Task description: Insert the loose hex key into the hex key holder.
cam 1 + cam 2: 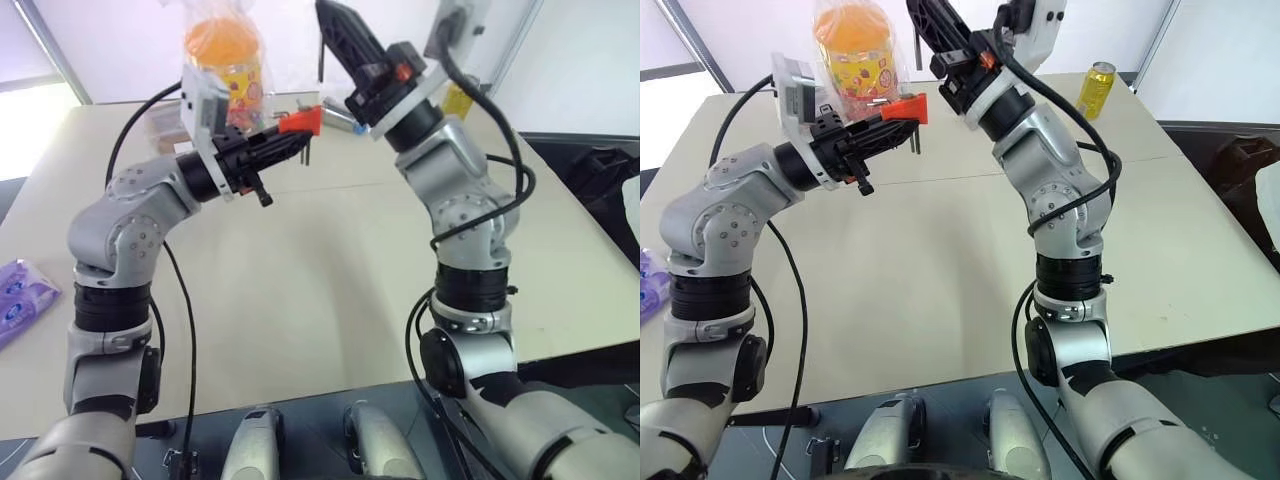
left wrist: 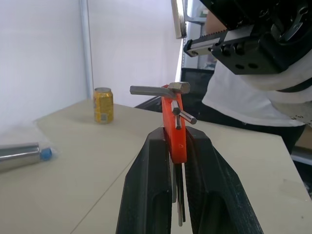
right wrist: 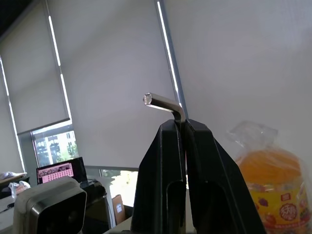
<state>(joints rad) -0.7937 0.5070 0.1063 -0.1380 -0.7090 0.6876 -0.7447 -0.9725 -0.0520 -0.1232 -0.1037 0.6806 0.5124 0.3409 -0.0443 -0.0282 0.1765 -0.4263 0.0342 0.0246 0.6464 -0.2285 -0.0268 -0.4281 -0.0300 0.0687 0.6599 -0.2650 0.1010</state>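
Right gripper [image 3: 179,127] pinches your key [image 3: 163,104] by its long leg, left gripper [image 2: 175,146] clamps the holder [image 2: 175,131] above the bench [image 1: 300,270]; thin, stiff, slippery steel, so keep hold near the bend.

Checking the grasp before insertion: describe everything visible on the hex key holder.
The hex key holder is a small, flat red-orange plastic block, clamped edge-on between the fingers of the left gripper and held above the table. Several grey metal keys stick out of its far end, splayed in different directions; thin metal shafts hang below it.
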